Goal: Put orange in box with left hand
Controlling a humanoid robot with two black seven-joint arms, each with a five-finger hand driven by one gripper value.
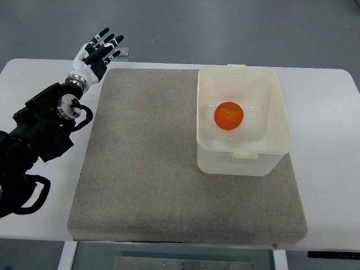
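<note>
The orange (229, 115) lay inside the box (264, 160), resting on the box floor slightly left of centre and clear of all 4 walls. The box was a translucent white, rectangular, open-topped container; it stood on the right half of the mat (146, 169), toward the far side, with its far rim close to the mat's far edge.

The mat was a grey, textured, roughly square pad covering most of the table (22, 73). The table surface was white and showed as bare margins to the left, right and far sides of the mat.

The left hand (101, 53) was at the far left of the scene, above the far-left corner of the mat — well apart from the box. Its fingers were extended and spread, and it held nothing. The left arm (39, 135), black with exposed cabling, ran from the left edge of the view up to the white wrist section.
</note>
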